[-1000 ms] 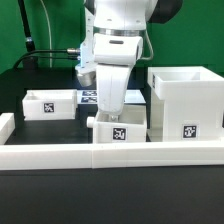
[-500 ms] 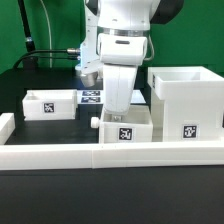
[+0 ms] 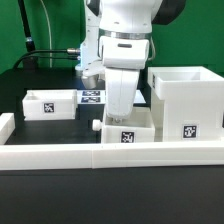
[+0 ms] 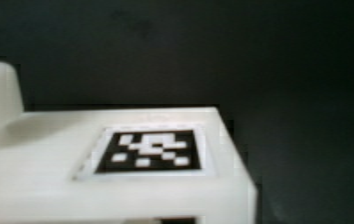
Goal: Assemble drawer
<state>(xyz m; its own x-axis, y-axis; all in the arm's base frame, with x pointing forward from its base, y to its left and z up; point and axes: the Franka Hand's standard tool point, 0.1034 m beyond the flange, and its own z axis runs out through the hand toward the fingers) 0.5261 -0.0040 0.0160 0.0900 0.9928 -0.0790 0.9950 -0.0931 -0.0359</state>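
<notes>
Gripper [image 3: 120,110] is pointing straight down over the middle tray [image 3: 110,135], with its lower end sunk behind the tray's front wall. Fingertips are hidden in the exterior view and don't show in the wrist view, so I can't tell whether it's wide or narrow. It's most likely clamped on the middle tray.

Drawer parts as I see them:
- The middle tray sits upright, just behind the border wall [image 3: 60,155]. Its tag [image 3: 127,137] faces the camera, and its knob [image 3: 96,125] sticks out toward the exterior view's left.
- The housing [image 3: 200,105] is on the exterior view's right, open side up, with a tag low on its front. It's just beside the middle tray, but I can't tell if they touch.
- The left tray [image 3: 60,105] is well apart on the exterior view's left, tag facing front.

The marker board [image 3: 90,97] lies flat between the left tray and the arm, partly covered.

The wrist view is blurred. It shows a white surface with a tag [image 4: 156,152] against the dark table [image 4: 245,50]. I can't tell which part it is.
</notes>
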